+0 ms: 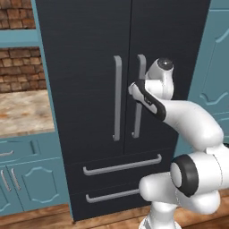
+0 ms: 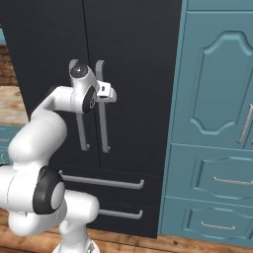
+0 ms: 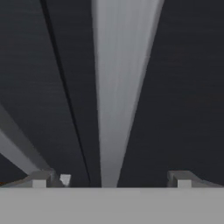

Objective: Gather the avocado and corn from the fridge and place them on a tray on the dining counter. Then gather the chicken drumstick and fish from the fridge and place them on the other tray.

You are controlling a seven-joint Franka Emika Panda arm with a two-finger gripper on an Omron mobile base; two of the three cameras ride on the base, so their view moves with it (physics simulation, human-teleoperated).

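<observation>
Tool (image 3: 111, 179): jaws spread wide, straddling right door handle (image 3: 116, 96) of fridge (image 1: 89, 67); centre on bar before clamping, then pull.

Both base views flank the fridge (image 1: 89, 89); hand view hugs its handle (image 3: 118, 87)

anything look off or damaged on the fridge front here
Nothing stands out. The fridge has both doors shut and flush, its bar handles straight and both drawers closed. The gripper is open at the right door's handle, which runs between its fingertips.
</observation>
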